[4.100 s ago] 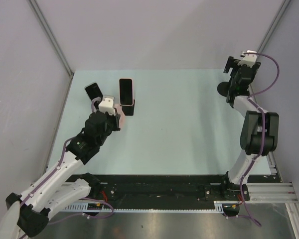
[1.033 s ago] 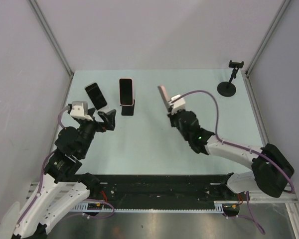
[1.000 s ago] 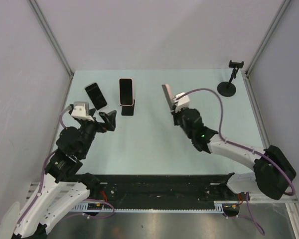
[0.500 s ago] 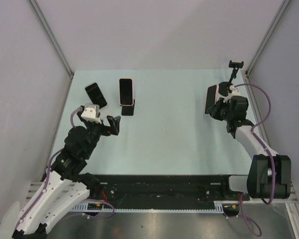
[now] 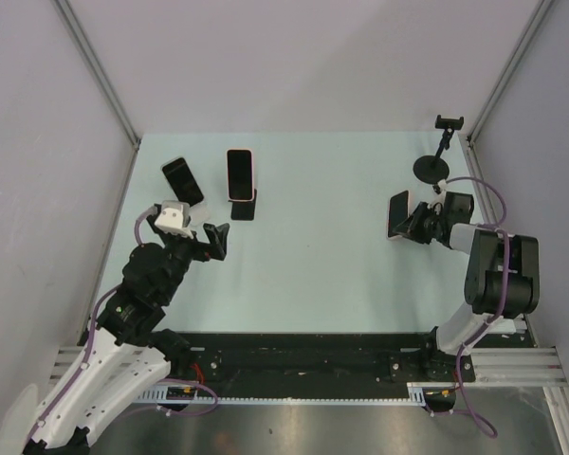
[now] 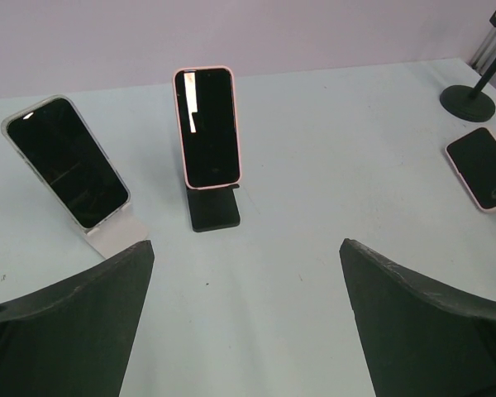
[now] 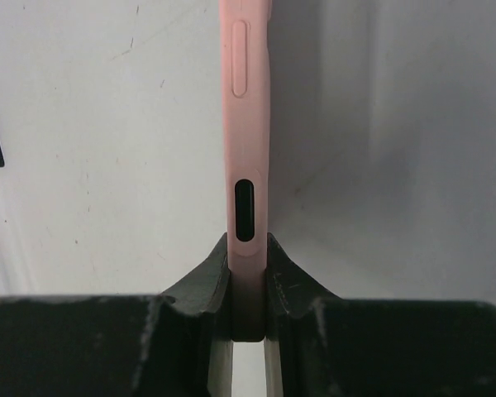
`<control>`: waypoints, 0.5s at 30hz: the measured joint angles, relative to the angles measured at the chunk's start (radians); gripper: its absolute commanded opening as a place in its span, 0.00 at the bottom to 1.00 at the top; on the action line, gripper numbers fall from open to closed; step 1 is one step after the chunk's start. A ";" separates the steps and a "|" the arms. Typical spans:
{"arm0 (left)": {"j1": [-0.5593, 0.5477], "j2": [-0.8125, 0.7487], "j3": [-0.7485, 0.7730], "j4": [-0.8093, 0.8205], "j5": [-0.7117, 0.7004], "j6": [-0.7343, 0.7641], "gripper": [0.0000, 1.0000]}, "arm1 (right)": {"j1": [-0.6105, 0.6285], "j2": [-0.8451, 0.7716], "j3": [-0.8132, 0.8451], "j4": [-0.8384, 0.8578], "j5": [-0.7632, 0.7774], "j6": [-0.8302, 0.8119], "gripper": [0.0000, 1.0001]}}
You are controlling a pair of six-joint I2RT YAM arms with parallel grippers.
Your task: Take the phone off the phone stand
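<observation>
My right gripper (image 5: 417, 226) is shut on the bottom end of the pink-cased phone (image 5: 398, 215), holding it low over the right side of the table. In the right wrist view the phone's pink edge (image 7: 247, 141) stands straight up from between my pinched fingers (image 7: 211, 277). The phone stand (image 5: 431, 168), a black round base with a thin post and top clamp, stands empty at the back right, just behind the phone. My left gripper (image 5: 213, 240) hangs open at the left, nothing in it. The left wrist view shows the phone (image 6: 482, 167) and stand base (image 6: 469, 102) at far right.
At the back left, a pink-cased phone (image 5: 240, 172) leans on a small black stand (image 5: 244, 208), and a clear-cased phone (image 5: 181, 181) leans on a pale stand. The side walls stand close to the table's left and right edges.
The right arm has swung the phone from the middle of the table out to the right and lowered it near the stand. The left arm has shifted slightly forward, now open.
</observation>
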 measured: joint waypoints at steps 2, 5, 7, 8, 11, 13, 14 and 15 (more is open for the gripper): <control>0.000 -0.001 0.000 0.000 0.000 0.000 1.00 | -0.006 0.023 0.025 -0.004 -0.014 -0.009 0.00; 0.000 -0.004 0.000 0.000 0.000 0.000 1.00 | -0.014 0.075 0.082 -0.010 -0.038 -0.031 0.00; 0.000 -0.005 0.000 0.000 0.000 0.000 1.00 | -0.019 0.109 0.121 -0.014 -0.053 -0.045 0.00; 0.000 -0.005 -0.001 0.000 0.000 0.000 1.00 | -0.021 0.122 0.136 -0.020 -0.057 -0.052 0.00; 0.000 -0.006 -0.001 0.000 0.000 0.000 1.00 | -0.028 0.167 0.195 -0.055 -0.076 -0.078 0.03; 0.000 -0.010 -0.005 0.000 0.001 0.000 1.00 | -0.031 0.189 0.225 -0.080 -0.090 -0.087 0.12; 0.000 -0.011 -0.006 0.000 0.001 0.000 1.00 | -0.033 0.196 0.236 -0.090 -0.095 -0.090 0.17; 0.000 -0.011 -0.007 0.000 0.001 0.000 1.00 | -0.035 0.201 0.243 -0.100 -0.099 -0.094 0.21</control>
